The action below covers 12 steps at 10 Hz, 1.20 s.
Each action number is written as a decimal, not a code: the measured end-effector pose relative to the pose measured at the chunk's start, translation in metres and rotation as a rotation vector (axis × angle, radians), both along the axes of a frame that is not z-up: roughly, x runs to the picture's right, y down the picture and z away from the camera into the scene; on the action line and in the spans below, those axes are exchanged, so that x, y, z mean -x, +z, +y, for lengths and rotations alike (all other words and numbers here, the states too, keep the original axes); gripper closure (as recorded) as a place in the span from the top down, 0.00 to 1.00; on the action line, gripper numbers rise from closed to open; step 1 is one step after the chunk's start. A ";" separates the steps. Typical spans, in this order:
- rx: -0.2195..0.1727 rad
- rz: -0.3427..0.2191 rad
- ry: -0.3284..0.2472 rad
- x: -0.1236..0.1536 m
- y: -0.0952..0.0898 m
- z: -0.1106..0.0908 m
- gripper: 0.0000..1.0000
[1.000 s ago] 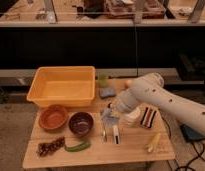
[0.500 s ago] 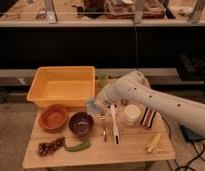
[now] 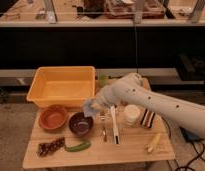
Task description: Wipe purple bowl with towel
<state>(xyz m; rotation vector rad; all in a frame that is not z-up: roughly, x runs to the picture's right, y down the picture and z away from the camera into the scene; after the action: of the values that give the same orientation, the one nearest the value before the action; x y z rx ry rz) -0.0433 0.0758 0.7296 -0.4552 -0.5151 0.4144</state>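
The purple bowl (image 3: pixel 80 124) stands on the wooden table (image 3: pixel 131 150), left of centre, beside an orange bowl (image 3: pixel 53 117). My gripper (image 3: pixel 94 107) is at the end of the white arm (image 3: pixel 156 102) that reaches in from the right. It holds a small light-blue towel (image 3: pixel 89 108) just above the purple bowl's right rim. I cannot tell if the towel touches the bowl.
A yellow tub (image 3: pixel 62 86) stands behind the bowls. A fork (image 3: pixel 103 127) and a white utensil (image 3: pixel 114 127) lie right of the purple bowl. A white cup (image 3: pixel 131 115), a striped packet (image 3: pixel 147 118), a banana (image 3: pixel 153 142), a green pepper (image 3: pixel 77 146) and a bunch of dark grapes lie around.
My gripper has moved left across the table with the towel, from near the utensils to the purple bowl's right rim. The arm has stretched further left.
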 end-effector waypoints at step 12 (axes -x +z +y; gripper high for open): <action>0.090 -0.032 -0.057 0.072 0.050 0.073 0.00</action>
<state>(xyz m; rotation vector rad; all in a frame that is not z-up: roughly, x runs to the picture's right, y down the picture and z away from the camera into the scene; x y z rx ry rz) -0.1155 0.1491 0.7799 -0.5630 -0.5146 0.3768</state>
